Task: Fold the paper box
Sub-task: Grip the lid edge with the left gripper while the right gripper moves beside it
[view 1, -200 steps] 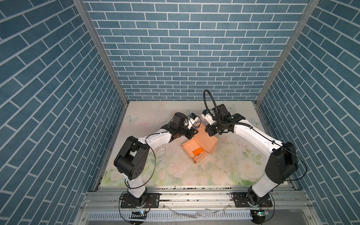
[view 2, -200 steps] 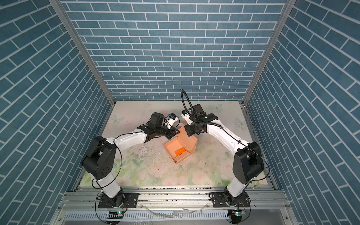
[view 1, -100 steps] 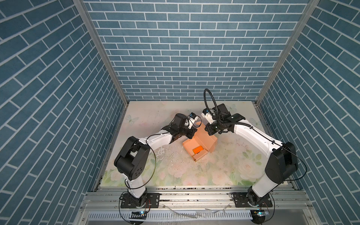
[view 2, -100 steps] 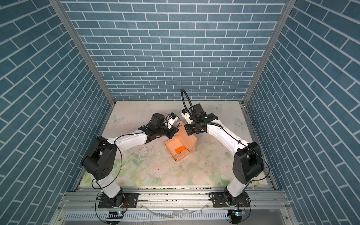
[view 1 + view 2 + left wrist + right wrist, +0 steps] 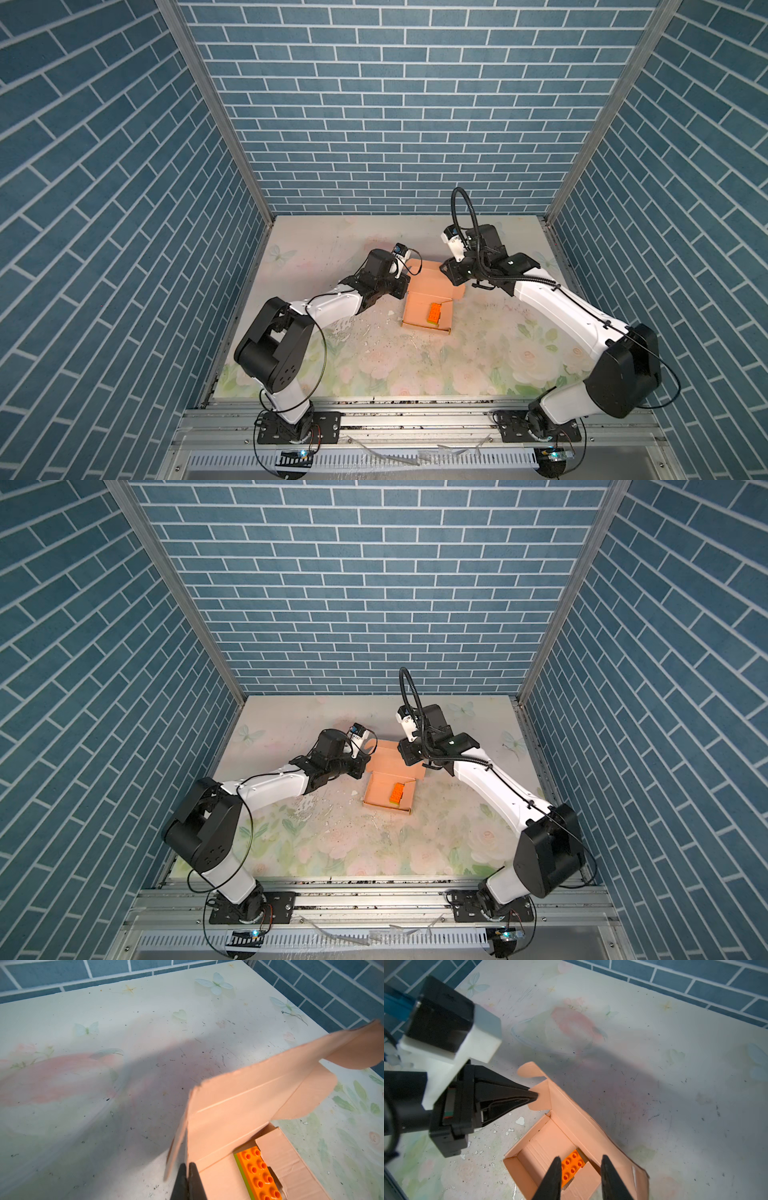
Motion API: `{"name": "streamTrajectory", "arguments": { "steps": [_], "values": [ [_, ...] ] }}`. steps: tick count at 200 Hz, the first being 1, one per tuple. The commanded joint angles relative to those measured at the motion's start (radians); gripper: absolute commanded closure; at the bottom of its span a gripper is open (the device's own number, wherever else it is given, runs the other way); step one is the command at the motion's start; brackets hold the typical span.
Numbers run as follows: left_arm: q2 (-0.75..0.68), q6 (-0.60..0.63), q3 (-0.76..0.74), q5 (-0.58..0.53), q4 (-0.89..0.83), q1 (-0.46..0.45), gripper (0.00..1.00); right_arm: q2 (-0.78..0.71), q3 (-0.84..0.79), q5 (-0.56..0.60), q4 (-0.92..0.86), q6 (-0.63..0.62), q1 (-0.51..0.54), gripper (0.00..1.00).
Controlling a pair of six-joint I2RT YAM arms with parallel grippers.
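Since the earlier pictures the paper box (image 5: 419,309) has turned. It lay cornerwise before, and now its tray is almost square to the front edge of the table (image 5: 374,374). The right gripper (image 5: 580,1159), closed at the lid before, now has its jaws apart and holds nothing.

The flowered table carries everything. The paper box (image 5: 382,789) lies between the two grippers, open, with its lid (image 5: 571,1109) raised at the far side of the tray. The right gripper is in front of this lid and partly hides it in both top views.

The left gripper (image 5: 536,1096) is clenched on the rounded side tab (image 5: 538,1098) at the end of the lid. In the left wrist view its jaws (image 5: 188,1165) are pressed together at the thin cardboard edge.

An orange brick (image 5: 572,1164) lies inside the tray, below the right gripper, and in the right wrist view it shows between that gripper's fingers. Small white flakes (image 5: 520,1121) lie on the table under the left gripper, just outside the box.
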Motion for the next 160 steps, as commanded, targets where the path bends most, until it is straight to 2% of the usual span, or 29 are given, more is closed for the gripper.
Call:
{"name": "streamTrajectory", "arguments": {
  "steps": [1, 43, 65, 116, 160],
  "values": [
    [-0.04, -0.022, -0.043, -0.064, 0.034, 0.001, 1.0, -0.088, -0.1, 0.065, 0.136, 0.059, -0.028, 0.65],
    [-0.082, -0.025, -0.095, -0.099, 0.071, -0.001, 1.0, -0.189, -0.273, 0.027, 0.277, 0.131, -0.116, 0.62],
    [-0.092, -0.028, -0.108, -0.115, 0.079, -0.006, 1.0, -0.2, -0.342, -0.061, 0.344, 0.144, -0.147, 0.62],
    [-0.1, -0.038, -0.124, -0.13, 0.096, -0.02, 1.0, -0.182, -0.497, -0.154, 0.558, 0.146, -0.171, 0.6],
    [-0.092, -0.041, -0.119, -0.129, 0.096, -0.033, 1.0, -0.112, -0.539, -0.215, 0.693, 0.166, -0.171, 0.61]
  ]
}}
